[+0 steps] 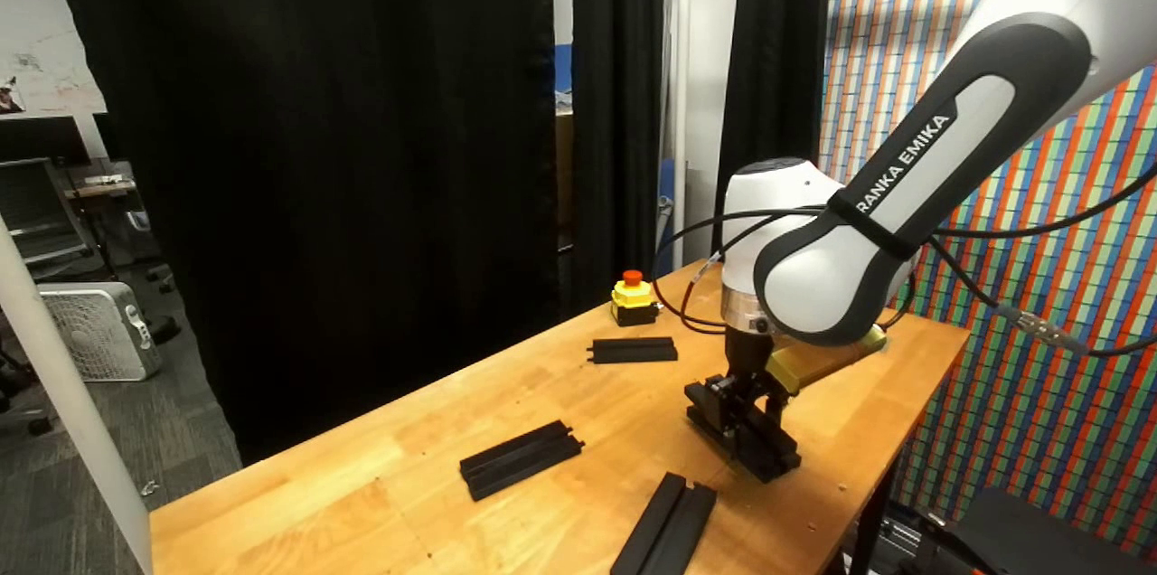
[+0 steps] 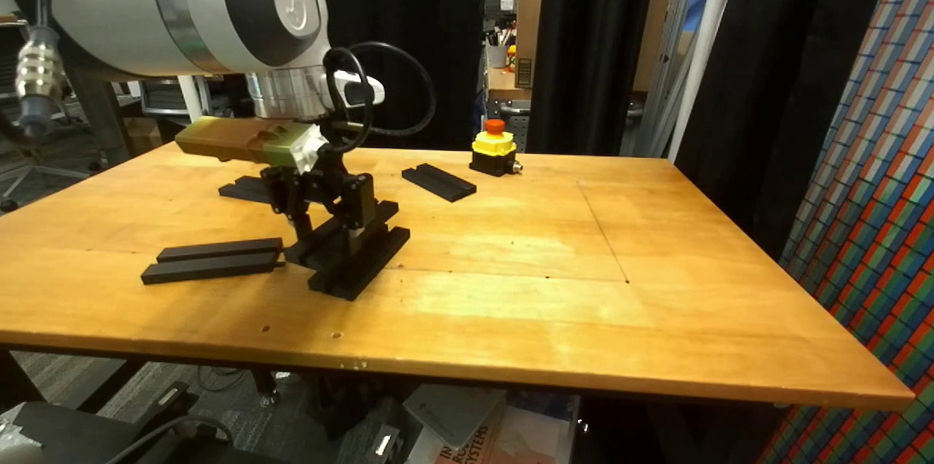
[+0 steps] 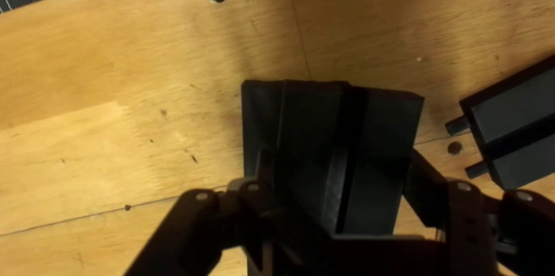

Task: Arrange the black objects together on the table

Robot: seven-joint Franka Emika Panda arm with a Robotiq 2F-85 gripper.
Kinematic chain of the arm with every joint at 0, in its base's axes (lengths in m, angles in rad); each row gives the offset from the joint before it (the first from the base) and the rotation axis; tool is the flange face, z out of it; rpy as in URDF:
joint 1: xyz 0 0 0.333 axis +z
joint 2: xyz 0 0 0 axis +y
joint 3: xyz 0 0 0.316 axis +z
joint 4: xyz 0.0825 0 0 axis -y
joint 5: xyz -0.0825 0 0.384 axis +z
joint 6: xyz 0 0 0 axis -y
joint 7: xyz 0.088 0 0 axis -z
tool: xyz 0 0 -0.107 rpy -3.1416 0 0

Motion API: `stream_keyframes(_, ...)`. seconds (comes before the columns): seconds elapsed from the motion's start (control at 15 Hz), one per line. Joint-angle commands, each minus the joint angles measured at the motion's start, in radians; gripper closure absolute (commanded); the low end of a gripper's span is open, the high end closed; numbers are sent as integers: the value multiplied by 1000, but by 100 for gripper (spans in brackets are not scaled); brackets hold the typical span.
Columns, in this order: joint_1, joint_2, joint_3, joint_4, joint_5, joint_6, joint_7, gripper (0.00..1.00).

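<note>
My gripper is shut on a grooved black bar, one finger on each long side in the wrist view. The held bar is over another black bar, offset sideways; that one's edge shows at left in the wrist view. I cannot tell whether they touch. A black bar with end pins lies beside them, also in the wrist view. Another bar lies farther off, partly behind the gripper in an exterior view. One more lies near the back of the wooden table.
A yellow-and-red button box stands at the table's back edge, also in an exterior view. A loose black cable loops beside the wrist. The table's front edge is near the gripper. Black curtains hang behind.
</note>
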Motion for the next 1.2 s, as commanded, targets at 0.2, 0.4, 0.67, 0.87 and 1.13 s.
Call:
stream_keyframes(0.2,-17,7,-2,0,-30,20,-53,53)
stream_keyframes(0.4,-23,28,-7,0,-41,32,-65,53)
stream_keyframes(0.67,-29,47,-15,0,-64,49,-66,53)
stream_keyframes(0.87,-31,61,-19,0,-75,65,-67,53)
stream_keyframes(1.13,-32,75,-26,1,-69,78,-81,53)
